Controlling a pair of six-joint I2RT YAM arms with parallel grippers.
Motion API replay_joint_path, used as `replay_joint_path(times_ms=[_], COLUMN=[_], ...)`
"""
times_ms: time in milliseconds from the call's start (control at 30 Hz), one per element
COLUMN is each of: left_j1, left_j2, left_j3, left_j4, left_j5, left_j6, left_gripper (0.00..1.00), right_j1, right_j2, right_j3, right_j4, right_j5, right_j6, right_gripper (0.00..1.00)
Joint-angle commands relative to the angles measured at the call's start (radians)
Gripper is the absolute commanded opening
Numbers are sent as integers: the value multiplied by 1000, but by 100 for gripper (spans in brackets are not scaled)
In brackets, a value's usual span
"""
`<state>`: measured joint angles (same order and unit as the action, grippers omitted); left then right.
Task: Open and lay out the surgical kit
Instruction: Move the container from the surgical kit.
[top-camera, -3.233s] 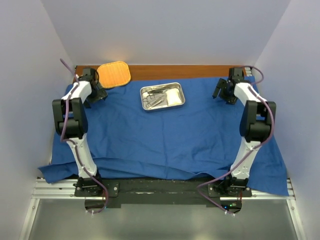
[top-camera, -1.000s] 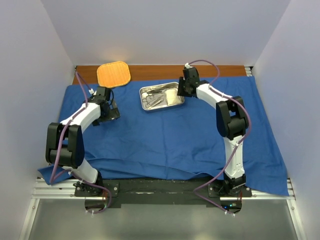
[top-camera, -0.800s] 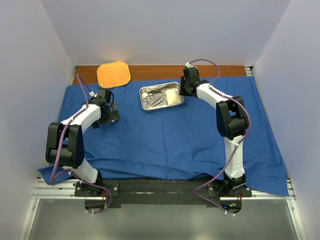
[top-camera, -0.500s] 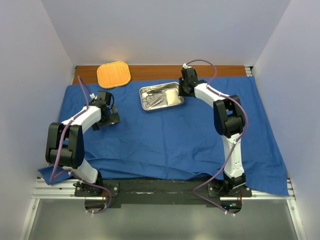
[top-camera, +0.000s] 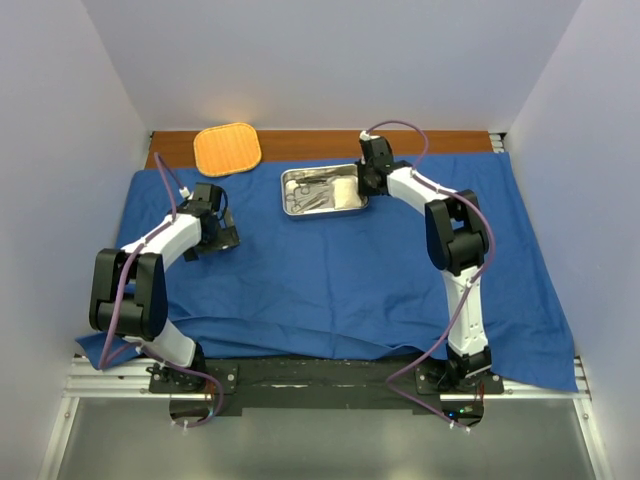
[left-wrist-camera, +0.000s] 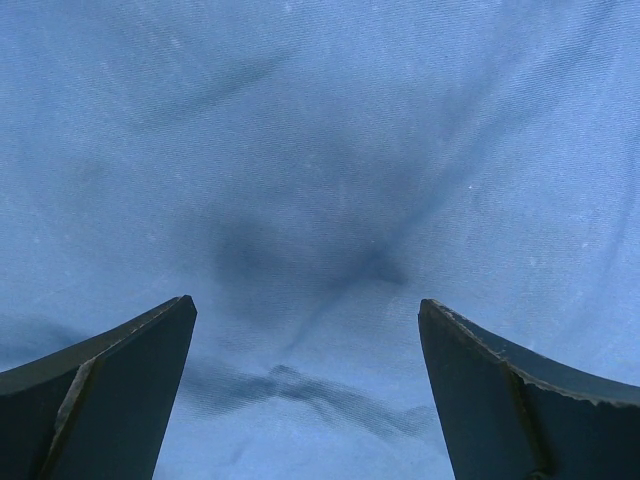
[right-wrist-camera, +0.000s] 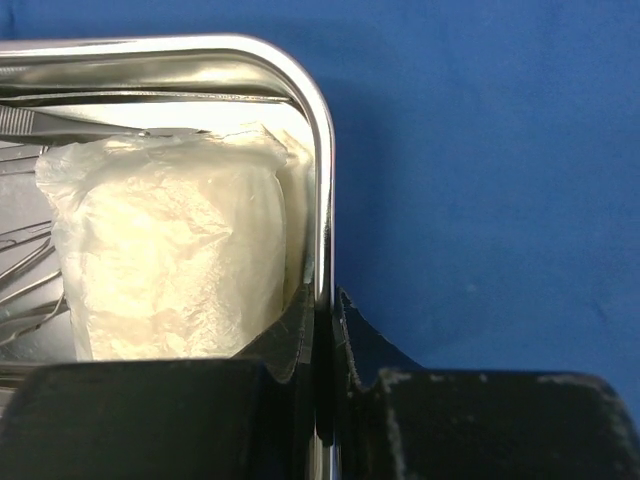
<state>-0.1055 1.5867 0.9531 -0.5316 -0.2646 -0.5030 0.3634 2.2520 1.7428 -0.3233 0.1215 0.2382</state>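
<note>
The blue cloth wrap (top-camera: 340, 270) lies spread flat over the table. On its far middle sits the shiny steel tray (top-camera: 296, 205) holding slim metal instruments (top-camera: 310, 195) and a white gauze pack (top-camera: 346, 192). My right gripper (top-camera: 366, 187) is shut on the tray's right rim (right-wrist-camera: 323, 180), one finger inside against the gauze pack (right-wrist-camera: 170, 260), the other outside over the cloth. My left gripper (top-camera: 222, 238) hangs open over bare blue cloth (left-wrist-camera: 300, 150) at the left, fingers (left-wrist-camera: 130, 370) wide apart with nothing between them.
An orange rounded-square mat (top-camera: 228, 148) lies at the far left on the brown table strip (top-camera: 440, 142). The cloth hangs over the near edge by the arm bases. White walls close in on both sides.
The right gripper closed onto the tray's right rim and turned the tray slightly. The left gripper moved across above the cloth, staying open.
</note>
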Motion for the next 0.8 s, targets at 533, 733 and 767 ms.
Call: replay_joint_path(times_ms=[533,733,767], left_j1=[-5,-3,-5], left_j2=[9,22,28], left_j3=[-13,-19,-19], left_j4=[91,119,125], left_j5=[-21,-21,-21], left_j6=[32,27,27], left_gripper=[100,100,100], right_j1=[-328,-360,-360], right_j2=[-620,-856,-882], right_j3=[-641,-856,-891], right_j4=[-5,-19,-25], right_j5=[209,441,492], right_j6=[261,577,614], right_gripper=[0,0,0])
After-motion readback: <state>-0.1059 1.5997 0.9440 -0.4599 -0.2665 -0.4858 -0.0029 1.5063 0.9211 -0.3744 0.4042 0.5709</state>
